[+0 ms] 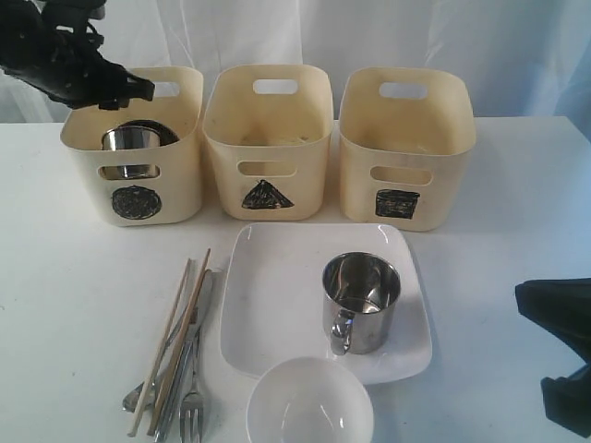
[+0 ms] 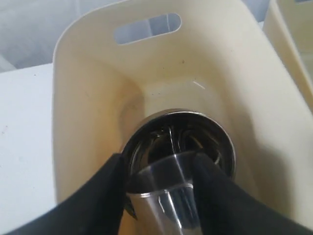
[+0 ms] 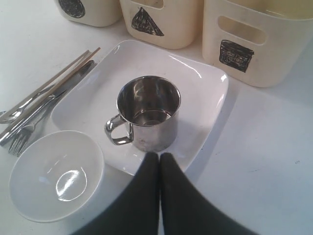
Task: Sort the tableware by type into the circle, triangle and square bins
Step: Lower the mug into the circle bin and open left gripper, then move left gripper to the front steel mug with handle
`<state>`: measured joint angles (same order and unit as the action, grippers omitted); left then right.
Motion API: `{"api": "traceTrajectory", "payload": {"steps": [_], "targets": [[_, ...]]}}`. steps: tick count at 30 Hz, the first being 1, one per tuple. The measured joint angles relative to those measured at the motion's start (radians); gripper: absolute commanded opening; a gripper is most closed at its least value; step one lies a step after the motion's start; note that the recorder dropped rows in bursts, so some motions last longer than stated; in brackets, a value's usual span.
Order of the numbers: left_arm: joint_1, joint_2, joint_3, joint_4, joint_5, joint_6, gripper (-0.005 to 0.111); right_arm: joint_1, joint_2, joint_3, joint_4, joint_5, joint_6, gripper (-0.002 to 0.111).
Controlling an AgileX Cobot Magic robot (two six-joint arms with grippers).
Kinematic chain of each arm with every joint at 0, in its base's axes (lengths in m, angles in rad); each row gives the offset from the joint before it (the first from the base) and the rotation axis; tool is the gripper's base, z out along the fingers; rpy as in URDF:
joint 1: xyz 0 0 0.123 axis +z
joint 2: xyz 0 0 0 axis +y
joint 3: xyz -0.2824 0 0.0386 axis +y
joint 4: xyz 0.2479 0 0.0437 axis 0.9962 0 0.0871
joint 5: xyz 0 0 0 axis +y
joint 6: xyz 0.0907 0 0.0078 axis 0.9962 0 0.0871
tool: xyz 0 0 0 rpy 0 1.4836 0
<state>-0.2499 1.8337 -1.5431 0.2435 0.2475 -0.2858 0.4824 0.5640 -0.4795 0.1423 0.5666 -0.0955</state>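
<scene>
Two grippers differ: left gripper (image 2: 159, 157) gapes astride a steel mug (image 2: 164, 205) in the circle bin (image 2: 88, 122); right gripper (image 3: 160, 161) is pinched together.

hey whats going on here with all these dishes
The left gripper is over the circle bin, fingers either side of a steel mug above a steel bowl; whether it grips the mug is unclear. The right gripper is shut, empty, off to the side; a second mug stands on the square plate. The white bowl, chopsticks and cutlery lie unsorted on the table.
</scene>
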Motion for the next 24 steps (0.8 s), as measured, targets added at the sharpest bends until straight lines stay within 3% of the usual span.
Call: {"api": "traceTrajectory", "payload": {"steps": [3, 7, 11, 14, 24], "targets": [[-0.032, -0.060, 0.000, -0.032, 0.052, 0.007, 0.029, 0.000, 0.000, 0.000, 0.000, 0.000, 0.000, 0.000], [-0.131, -0.142, -0.002, -0.054, 0.162, 0.127, 0.000, 0.000, 0.000, 0.000, 0.000, 0.000, 0.000, 0.000], [-0.239, -0.162, -0.004, -0.168, 0.260, 0.319, 0.000, 0.000, 0.000, 0.000, 0.000, 0.000, 0.000, 0.000], [-0.282, -0.154, -0.004, -0.265, 0.339, 0.402, 0.000, 0.000, 0.000, 0.000, 0.000, 0.000, 0.000, 0.000], [-0.297, -0.067, -0.004, -0.625, 0.491, 0.574, 0.000, 0.000, -0.009, 0.001, 0.004, 0.072, 0.002, 0.000]]}}
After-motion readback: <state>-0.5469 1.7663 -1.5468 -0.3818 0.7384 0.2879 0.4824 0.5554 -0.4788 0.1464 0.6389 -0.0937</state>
